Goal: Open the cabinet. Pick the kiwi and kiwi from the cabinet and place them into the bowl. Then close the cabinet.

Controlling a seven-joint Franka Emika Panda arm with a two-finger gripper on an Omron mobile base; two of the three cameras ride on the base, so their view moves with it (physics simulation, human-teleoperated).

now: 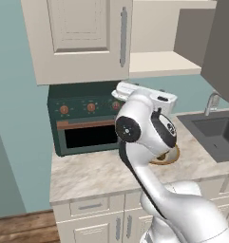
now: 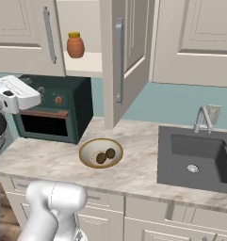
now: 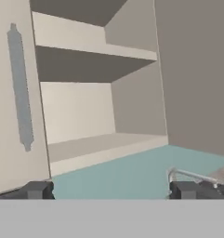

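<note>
Both kiwis (image 2: 105, 156) sit side by side in the bowl (image 2: 101, 153), near the counter's (image 2: 133, 174) front edge. The cabinet's (image 2: 125, 61) right door stands open above it. A jar (image 2: 75, 44) stands on its bottom shelf. The gripper (image 3: 111, 190) is empty, fingers wide apart.

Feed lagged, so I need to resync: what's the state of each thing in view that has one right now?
Cabinet right door: swung open.
Cabinet left door: shut.
Kiwis: both in the bowl.
Bowl: upright on the counter, holding the kiwis.
Jar: upright on the cabinet shelf, lid on.
Toaster oven: door shut.
Faucet: no water visible.
Claw: open, empty, facing the open cabinet.
</note>
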